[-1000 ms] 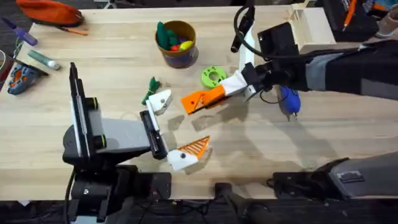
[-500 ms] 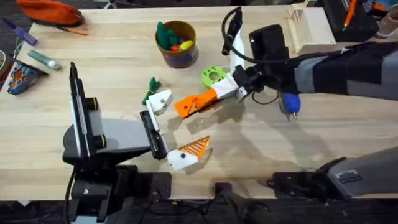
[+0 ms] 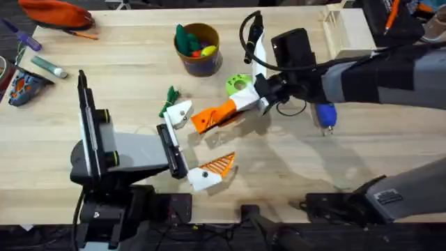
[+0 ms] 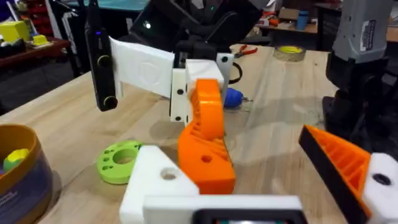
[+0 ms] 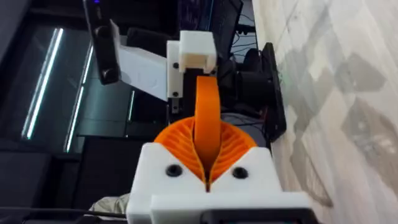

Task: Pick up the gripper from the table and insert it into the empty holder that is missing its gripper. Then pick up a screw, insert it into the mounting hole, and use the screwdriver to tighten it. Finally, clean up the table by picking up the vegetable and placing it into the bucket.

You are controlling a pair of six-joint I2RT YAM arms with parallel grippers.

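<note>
Right gripper [image 3: 209,118]: fingers closed on an orange piece, which I take to be the gripper [image 5: 207,106].
Left gripper [image 3: 198,139]: spread wide and empty, with its padded finger well apart from the holder [image 3: 181,111].
Where the gripper is: clamped between the right pads and sticking out past their tips.
Way to the holder: straight ahead of the right fingertips, toward the left arm's base.
Long axis: the orange piece runs in line with the right fingers and aims at the holder's face.
Gap: tip and holder are very near each other; I cannot tell whether they touch.
Nearer arm: the right one carries the part, while the left presents the bare mount.
Next move, my guess: a short push forward along that axis, keeping the piece square to the slot.
Risk: a slight tilt could jam it at the mouth.
</note>
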